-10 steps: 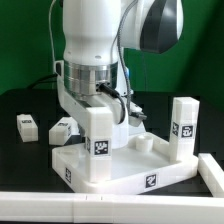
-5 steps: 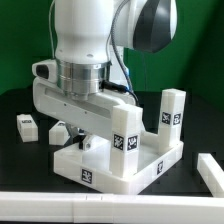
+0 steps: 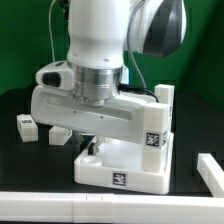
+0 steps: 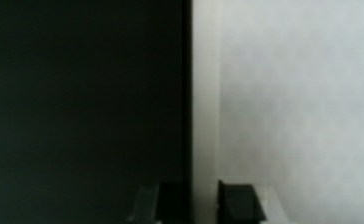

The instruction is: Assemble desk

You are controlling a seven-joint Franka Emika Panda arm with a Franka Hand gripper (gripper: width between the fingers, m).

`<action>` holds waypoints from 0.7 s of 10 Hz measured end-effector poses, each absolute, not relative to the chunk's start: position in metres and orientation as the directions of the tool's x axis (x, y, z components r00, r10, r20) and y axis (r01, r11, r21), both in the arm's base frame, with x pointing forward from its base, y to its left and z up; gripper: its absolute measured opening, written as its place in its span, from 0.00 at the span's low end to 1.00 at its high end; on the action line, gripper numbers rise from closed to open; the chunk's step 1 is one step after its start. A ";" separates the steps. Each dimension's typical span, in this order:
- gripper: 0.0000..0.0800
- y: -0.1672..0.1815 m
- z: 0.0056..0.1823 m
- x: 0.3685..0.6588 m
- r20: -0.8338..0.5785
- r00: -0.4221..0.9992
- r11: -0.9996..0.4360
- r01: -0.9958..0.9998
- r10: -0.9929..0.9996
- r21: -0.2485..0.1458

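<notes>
Arm (image 3: 100, 45): fills the middle of the exterior view, its hand low over the panel.
Fingers (image 4: 239, 202): partly visible below the hand in the exterior view; in the wrist view the two tips stand close together with a thin white edge running between them – clamped on the panel, it seems.
Panel (image 3: 125, 170): white and rimmed, on the black tabletop (image 3: 20, 160) under the hand, a tag on its near wall.
Upright legs: two on the panel toward the exterior view's right – one at the back (image 3: 164, 100), one nearer with a tag (image 3: 152, 138).
Loose legs: two lie on the tabletop at the exterior view's left, one well clear (image 3: 27, 125), one just beside the hand (image 3: 60, 133).
Bar (image 3: 60, 205): long, white, along the near edge.
</notes>
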State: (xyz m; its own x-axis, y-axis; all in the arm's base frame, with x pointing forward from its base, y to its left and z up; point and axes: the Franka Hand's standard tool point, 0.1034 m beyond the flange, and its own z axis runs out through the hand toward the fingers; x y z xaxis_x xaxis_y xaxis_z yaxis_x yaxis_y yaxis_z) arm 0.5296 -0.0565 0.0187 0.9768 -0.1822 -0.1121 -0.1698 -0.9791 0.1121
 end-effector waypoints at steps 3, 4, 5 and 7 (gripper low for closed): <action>0.08 -0.058 0.019 0.535 -0.122 0.992 -0.995 0.037 0.025 0.094; 0.08 -0.059 0.019 0.535 -0.126 0.989 -0.992 0.094 0.082 0.088; 0.08 -0.058 0.019 0.535 -0.132 0.979 -0.983 0.167 0.155 0.081; 0.08 -0.044 0.019 0.555 -0.137 0.947 -0.949 0.305 0.292 0.086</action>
State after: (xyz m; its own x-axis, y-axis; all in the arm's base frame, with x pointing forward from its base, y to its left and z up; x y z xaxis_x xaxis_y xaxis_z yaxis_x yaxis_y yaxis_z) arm 0.5547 -0.0441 0.0193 0.9467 0.2916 -0.1366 0.3046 -0.9486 0.0863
